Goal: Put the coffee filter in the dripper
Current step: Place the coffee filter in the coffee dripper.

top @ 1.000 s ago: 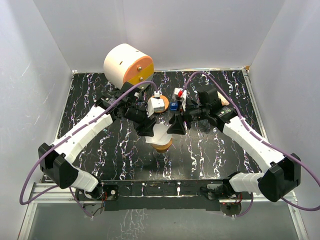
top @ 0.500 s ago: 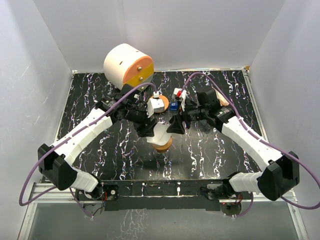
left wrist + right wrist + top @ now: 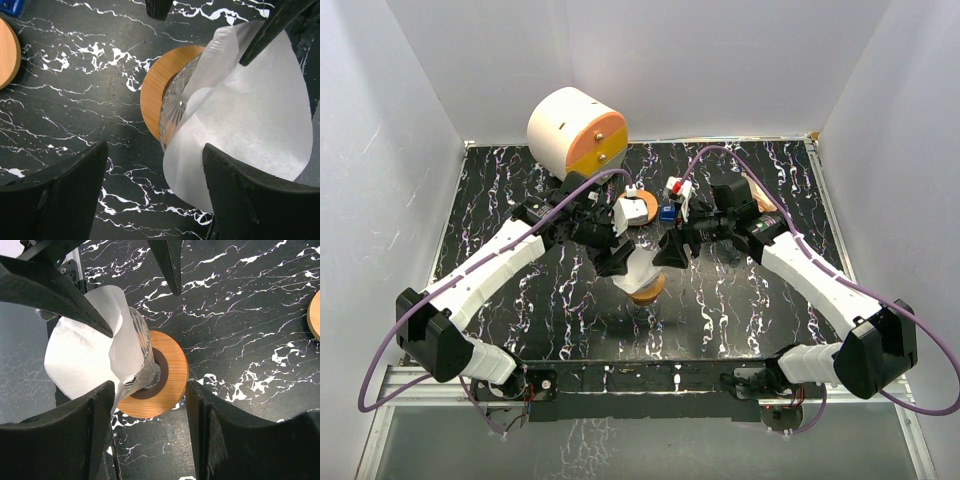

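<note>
Left claw wider beside filter edge

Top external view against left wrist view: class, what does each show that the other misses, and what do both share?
Only the top view: the white and orange drum at the back, and the left arm and right arm whole. Only the left wrist: the dripper's cut-glass wall. Both: the white filter at the dripper, and the wooden base.

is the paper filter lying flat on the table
No, the filter sits up in the glass dripper on its round wooden base.
</note>
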`<state>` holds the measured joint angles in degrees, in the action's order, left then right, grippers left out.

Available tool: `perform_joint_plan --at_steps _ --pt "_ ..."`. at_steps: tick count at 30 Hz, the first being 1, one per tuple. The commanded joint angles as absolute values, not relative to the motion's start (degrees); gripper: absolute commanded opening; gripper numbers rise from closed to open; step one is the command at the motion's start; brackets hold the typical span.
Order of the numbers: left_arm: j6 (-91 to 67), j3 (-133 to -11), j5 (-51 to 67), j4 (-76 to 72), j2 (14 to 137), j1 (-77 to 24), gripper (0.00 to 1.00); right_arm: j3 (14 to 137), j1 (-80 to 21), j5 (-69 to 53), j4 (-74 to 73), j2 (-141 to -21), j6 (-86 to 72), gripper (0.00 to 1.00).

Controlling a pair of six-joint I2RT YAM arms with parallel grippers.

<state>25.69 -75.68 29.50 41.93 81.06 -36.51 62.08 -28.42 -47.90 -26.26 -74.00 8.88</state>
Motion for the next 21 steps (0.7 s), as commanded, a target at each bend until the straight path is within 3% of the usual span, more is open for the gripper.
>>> perform_joint_plan --at_steps 1,21 --pt "25.3 -74.4 28.4 41.5 78.6 -36.5 0.76 62.4 -28.3 -48.9 -22.9 -73.7 9.0 0.58" --pt "23.1 -78.2 33.2 42.5 78.7 -34.7 0.91 67.8 -28.3 -52.5 -29.0 -72.2 17.2 0.73"
